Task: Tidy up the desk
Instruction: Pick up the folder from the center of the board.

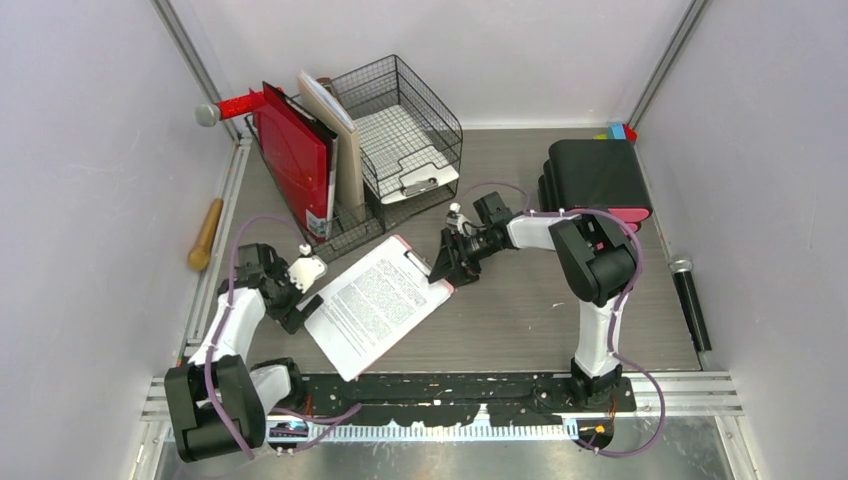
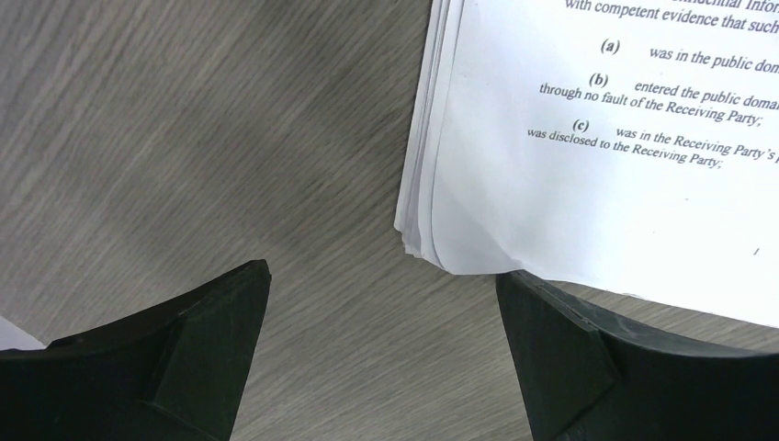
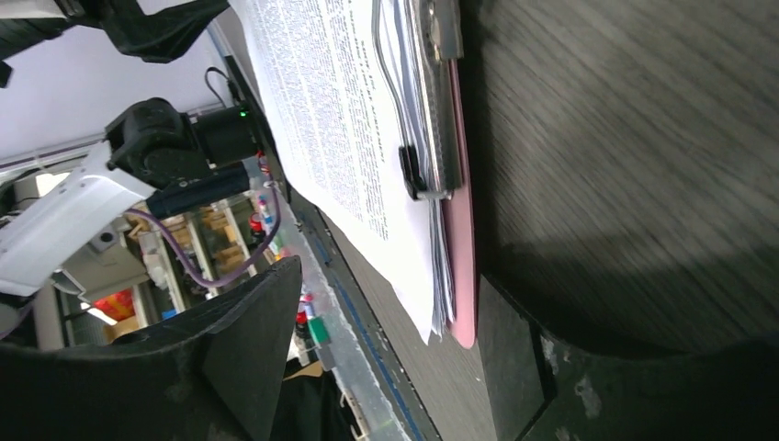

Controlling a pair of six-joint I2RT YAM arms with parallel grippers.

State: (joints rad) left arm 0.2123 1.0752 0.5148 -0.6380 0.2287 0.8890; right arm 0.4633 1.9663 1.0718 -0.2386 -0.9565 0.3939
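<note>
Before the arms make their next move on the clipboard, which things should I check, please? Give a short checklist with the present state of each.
1. Left gripper open: ok.
2. Right gripper open: ok.
3. Clipboard edge lies between right fingers: ok.
4. Papers held under clip: ok.
5. Left finger touching the paper corner: cannot tell.

Overhead view was bright and evenly lit, w/ only soft shadows under the arms on the desk [image 1: 520, 320]. Left wrist view: wood grain smeared at left, paper [image 2: 597, 184] print sharp. Right wrist view was dimmer, w/ heavy shadow lower right and near edges out of focus.
</note>
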